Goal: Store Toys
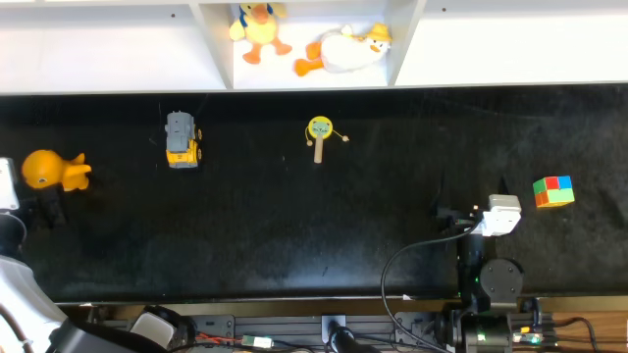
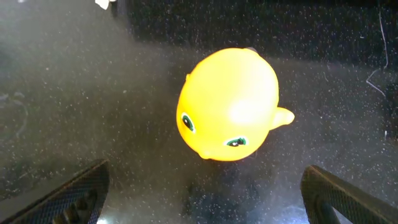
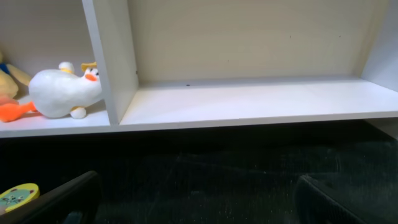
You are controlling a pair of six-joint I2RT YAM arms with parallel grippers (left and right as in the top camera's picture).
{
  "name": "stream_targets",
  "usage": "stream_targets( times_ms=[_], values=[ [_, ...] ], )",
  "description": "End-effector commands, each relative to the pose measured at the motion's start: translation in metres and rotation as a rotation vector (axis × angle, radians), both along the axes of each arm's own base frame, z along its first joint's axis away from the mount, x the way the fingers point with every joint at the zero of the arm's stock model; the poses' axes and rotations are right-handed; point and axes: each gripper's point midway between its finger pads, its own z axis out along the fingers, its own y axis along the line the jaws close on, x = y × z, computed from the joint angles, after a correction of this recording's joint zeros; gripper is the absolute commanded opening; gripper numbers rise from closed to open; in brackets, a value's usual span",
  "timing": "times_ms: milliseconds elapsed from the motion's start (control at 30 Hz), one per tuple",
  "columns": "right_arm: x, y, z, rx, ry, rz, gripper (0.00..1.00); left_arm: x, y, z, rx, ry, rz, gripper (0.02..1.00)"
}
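The left end effector is hanging low over the black speckled table with its fingers spread wide. The smooth, glossy, round yellow toy with painted eyes is lying on the table just ahead of them, untouched. The right end effector is likewise gaping, facing the white shelf, where a soft white plush duck is lying in the neighbouring compartment.

Shelf: top of frame, behind the tabletop.
Middle compartment: sitting plush duck left of lying plush duck.
Tabletop, left to right: rubber duck, toy truck, rattle drum, puzzle cube.
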Motion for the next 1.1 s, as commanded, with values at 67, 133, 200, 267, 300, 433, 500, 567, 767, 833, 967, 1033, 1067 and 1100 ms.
stream_targets(
  times_ms=[67,133,200,267,300,433,500,567,767,833,967,1033,1067,1100],
  values=[
    [0.000,0.000,-0.003,0.004,-0.003,0.003,0.993,0.008,0.009,0.015,0.023,-0.041,-0.003,0.998],
    [0.000,0.000,-0.003,0.004,-0.003,0.003,0.991,0.011,0.010,0.014,0.017,-0.037,-0.009,0.998],
    [0.000,0.000,-0.003,0.004,-0.003,0.003,0.996,0.015,0.011,0.011,0.007,-0.031,-0.016,0.998],
    [0.000,0.000,-0.003,0.004,-0.003,0.003,0.996,0.018,0.011,0.009,-0.006,-0.023,-0.022,0.998],
    [0.000,0.000,-0.003,0.004,-0.003,0.003,0.993,0.019,0.012,0.008,-0.011,-0.020,-0.025,0.998],
    [0.000,0.000,-0.003,0.004,-0.003,0.003,0.996,0.026,0.011,0.004,-0.021,-0.011,-0.046,0.996],
    [0.000,0.000,-0.003,0.004,-0.003,0.003,0.993,0.029,0.009,0.001,-0.026,-0.006,-0.059,0.996],
    [0.000,0.000,-0.003,0.004,-0.003,0.003,0.993,0.033,0.007,-0.002,-0.031,0.000,-0.071,0.998],
    [0.000,0.000,-0.003,0.004,-0.003,0.003,0.996,0.038,0.004,-0.003,-0.028,-0.001,-0.089,0.998],
    [0.000,0.000,-0.003,0.004,-0.003,0.003,0.996,0.039,0.004,-0.002,-0.026,-0.002,-0.093,0.998],
    [0.000,0.000,-0.003,0.004,-0.003,0.003,0.996,0.040,0.004,-0.002,-0.025,-0.003,-0.094,0.991],
    [0.000,0.000,-0.003,0.004,-0.003,0.003,0.996,0.040,0.004,-0.003,-0.027,-0.001,-0.094,0.943],
    [0.000,0.000,-0.003,0.004,-0.003,0.003,0.991,0.040,0.004,-0.004,-0.028,0.000,-0.094,0.908],
    [0.000,0.000,-0.003,0.004,-0.003,0.003,0.993,0.040,0.004,-0.004,-0.029,0.000,-0.094,0.866]
  ],
)
